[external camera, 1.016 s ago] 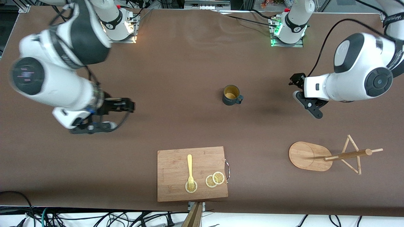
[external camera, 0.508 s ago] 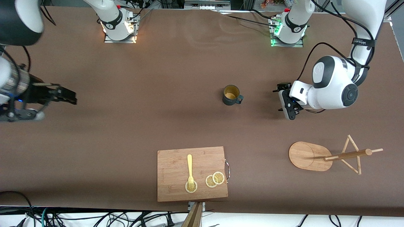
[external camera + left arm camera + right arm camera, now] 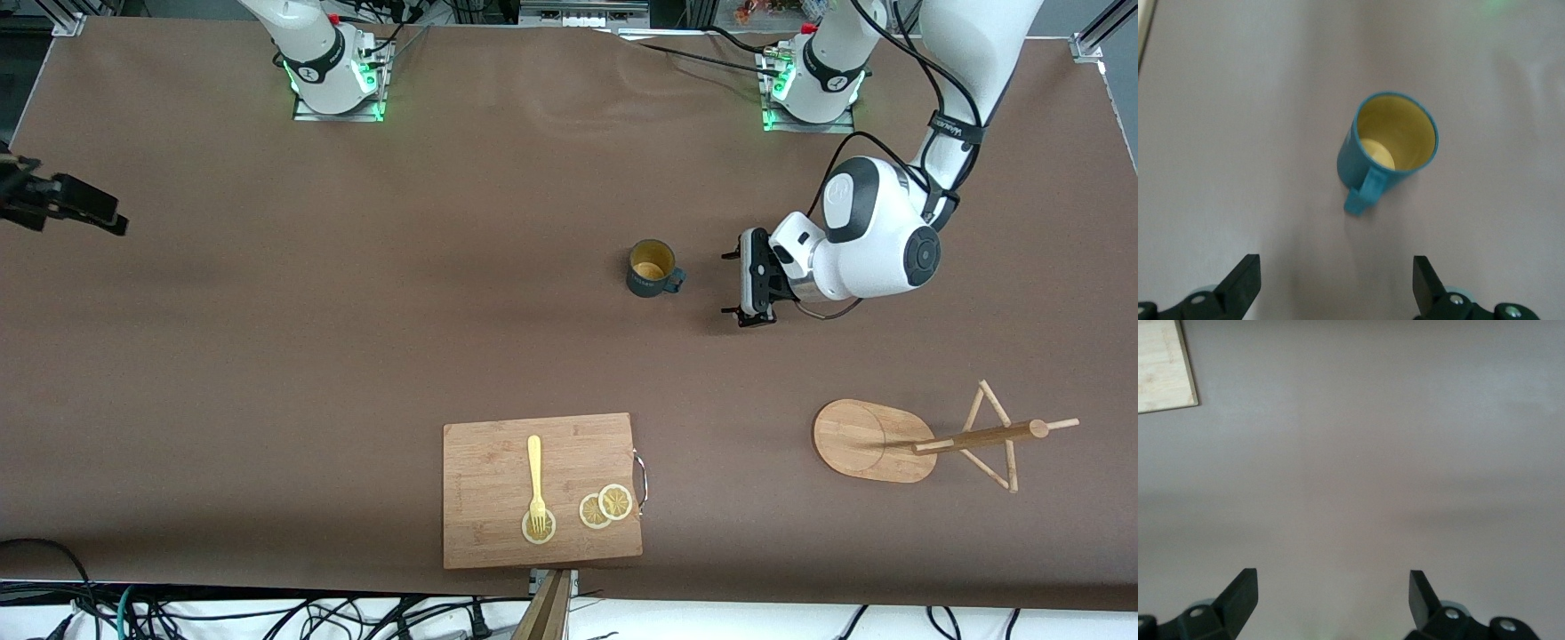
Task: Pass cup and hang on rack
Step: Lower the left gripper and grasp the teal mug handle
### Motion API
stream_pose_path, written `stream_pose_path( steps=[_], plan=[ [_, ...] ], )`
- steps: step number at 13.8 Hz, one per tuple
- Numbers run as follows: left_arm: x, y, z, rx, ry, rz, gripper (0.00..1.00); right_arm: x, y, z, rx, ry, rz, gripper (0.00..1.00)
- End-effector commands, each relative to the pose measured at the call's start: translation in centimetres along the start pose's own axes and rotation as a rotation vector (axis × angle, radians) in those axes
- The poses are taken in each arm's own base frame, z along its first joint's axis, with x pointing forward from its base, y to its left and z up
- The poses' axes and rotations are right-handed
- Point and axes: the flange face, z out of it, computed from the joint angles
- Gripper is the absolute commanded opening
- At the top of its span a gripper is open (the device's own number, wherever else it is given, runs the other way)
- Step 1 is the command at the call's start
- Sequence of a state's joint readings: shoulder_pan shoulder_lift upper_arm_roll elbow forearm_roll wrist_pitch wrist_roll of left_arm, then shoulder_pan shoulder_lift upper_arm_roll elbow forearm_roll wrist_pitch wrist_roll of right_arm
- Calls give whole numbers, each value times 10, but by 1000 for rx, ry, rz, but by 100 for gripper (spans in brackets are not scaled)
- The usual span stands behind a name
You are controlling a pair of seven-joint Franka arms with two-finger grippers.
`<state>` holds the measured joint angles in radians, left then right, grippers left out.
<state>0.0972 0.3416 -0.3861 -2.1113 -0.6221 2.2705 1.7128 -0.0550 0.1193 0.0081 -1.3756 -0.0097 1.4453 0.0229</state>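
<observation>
Since a second ago the left gripper [image 3: 751,291] has closed in beside the small dark teal mug [image 3: 653,269] mid-table, fingers spread wide and empty; the right gripper [image 3: 62,203] withdrew to its table edge, also wide. The left wrist view shows the mug's handle [image 3: 1363,193] facing the fingers [image 3: 1241,283]. The light wooden mug rack [image 3: 925,437] stands near the front edge, bare brown table [image 3: 444,293] between.

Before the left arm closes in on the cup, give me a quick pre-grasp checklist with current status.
1. Left gripper open: ok, fingers spread wide in the wrist view.
2. Cup upright on the table: ok.
3. Cup handle faces the left gripper: ok.
4. Cup already between the fingers: not ok, it sits clear ahead of them.
5. Right gripper out of the way: ok, open, at the right arm's end of the table.
6. Rack ready, pegs free: ok.
</observation>
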Motion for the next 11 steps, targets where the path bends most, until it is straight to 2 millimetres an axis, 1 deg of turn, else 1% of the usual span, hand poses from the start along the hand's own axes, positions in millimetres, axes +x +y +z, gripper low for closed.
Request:
stream_pose_path(
  steps=[1, 2, 3, 5, 6, 7, 8, 10, 11],
  plan=[
    [-18, 6, 28, 61, 85, 130, 100, -20, 18, -2, -10, 16, 17, 100],
    [-23, 7, 39, 73, 137, 144, 100, -25, 22, -2, -10, 11, 23, 100],
    [-27, 9, 49, 88, 194, 166, 100, -25, 22, -2, -16, 12, 24, 100],
    [-37, 16, 70, 114, 275, 213, 100, -29, 25, -6, -53, 14, 19, 100],
    [-43, 20, 80, 125, 305, 230, 100, -30, 26, -6, -53, 10, -10, 100],
    [-46, 27, 87, 138, 336, 250, 100, -30, 28, -6, -55, 9, -47, 100],
    [-50, 31, 93, 145, 356, 269, 100, -30, 32, -6, -55, 8, -45, 100],
    [-63, 36, 117, 139, 414, 278, 100, -26, 29, -2, -51, 3, -43, 100],
    [-67, 38, 127, 151, 456, 289, 100, -22, 31, 2, -46, -4, -51, 100]
  ],
)
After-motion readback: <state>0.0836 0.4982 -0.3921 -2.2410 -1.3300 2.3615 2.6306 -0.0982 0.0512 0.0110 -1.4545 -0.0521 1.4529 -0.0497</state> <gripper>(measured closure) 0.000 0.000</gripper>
